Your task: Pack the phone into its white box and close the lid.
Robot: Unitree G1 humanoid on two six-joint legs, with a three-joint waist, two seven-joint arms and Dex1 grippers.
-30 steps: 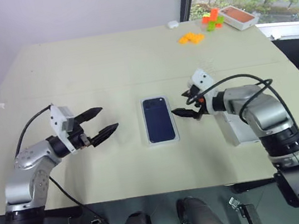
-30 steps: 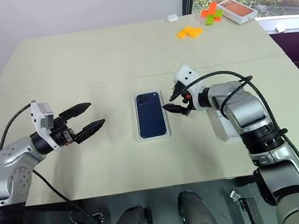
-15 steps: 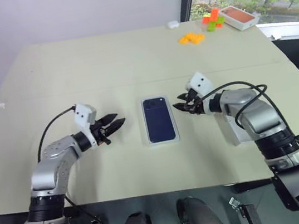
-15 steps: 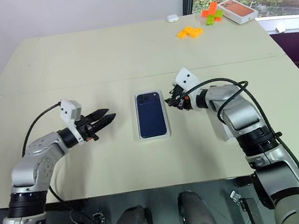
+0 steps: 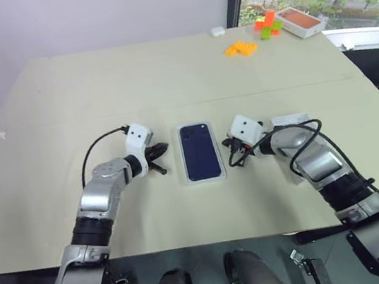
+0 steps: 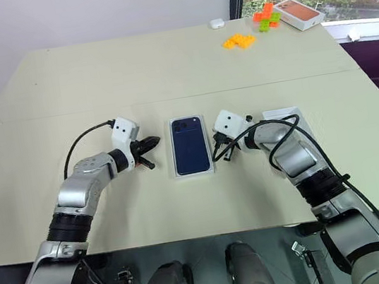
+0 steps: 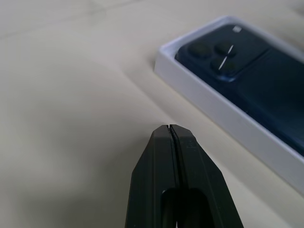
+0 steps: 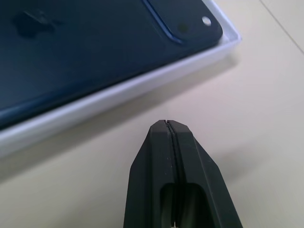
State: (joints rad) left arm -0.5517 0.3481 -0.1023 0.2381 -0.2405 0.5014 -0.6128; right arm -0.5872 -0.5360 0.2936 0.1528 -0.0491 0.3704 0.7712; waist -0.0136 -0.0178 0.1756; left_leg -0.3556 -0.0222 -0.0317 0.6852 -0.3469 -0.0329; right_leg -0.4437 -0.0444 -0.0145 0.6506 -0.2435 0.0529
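White box sits mid-table, phone already inside, back up. Both tools, wide open a second ago, now pinched shut on nothing: left tool and right tool flank box sides. Lid waits behind right arm; closing not yet done.

In the left wrist view the phone and its box run off the picture's edge, so the far end of each is cut off. In the right wrist view the phone is also cut by the edge, and the box wall is blurred. About midway between the phone's box and the table's right edge, the right arm covers part of a white tray. At the far right corner the small coloured pieces are too small to tell.
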